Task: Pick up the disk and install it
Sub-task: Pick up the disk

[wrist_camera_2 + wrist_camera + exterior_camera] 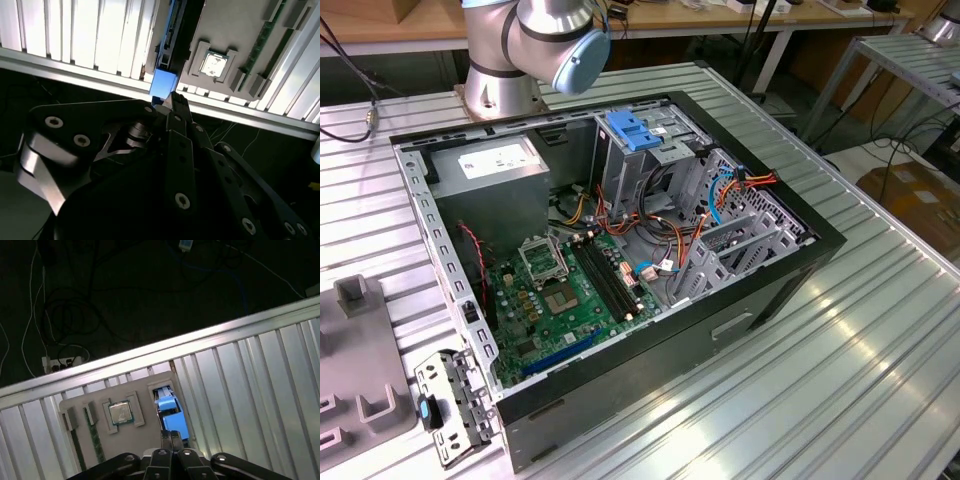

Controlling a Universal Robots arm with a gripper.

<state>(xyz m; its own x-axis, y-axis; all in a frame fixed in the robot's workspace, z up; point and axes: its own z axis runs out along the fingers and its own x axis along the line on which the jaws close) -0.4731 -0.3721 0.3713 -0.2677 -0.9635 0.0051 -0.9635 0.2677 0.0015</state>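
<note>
Jaws of our gripper [170, 435] are pressed together, tips meeting, just over the blue carrier end of the disk [169, 410]; we cannot tell whether they touch it. In the first wrist view the disk stands on edge in a slot of the grey fixture tray [125, 442], near a processor chip [120, 413] and a memory stick [93, 435]. Farther off runs the ribbed worktop [240, 385].

1. A grey holder tray [125, 445] lies on a ribbed aluminium table [250, 380].
2. The disk [169, 412], edged in a blue carrier bracket, stands in a slot of the tray.
3. The gripper [170, 436] is right by the disk's blue edge, its fingertips pressed together.
4. A processor chip [120, 413] sits in a square recess near the slot, with a green memory stick [93, 435] farther along.
5. Past the table's edge, a power strip [60, 361] and cables lie on dark floor.
</note>
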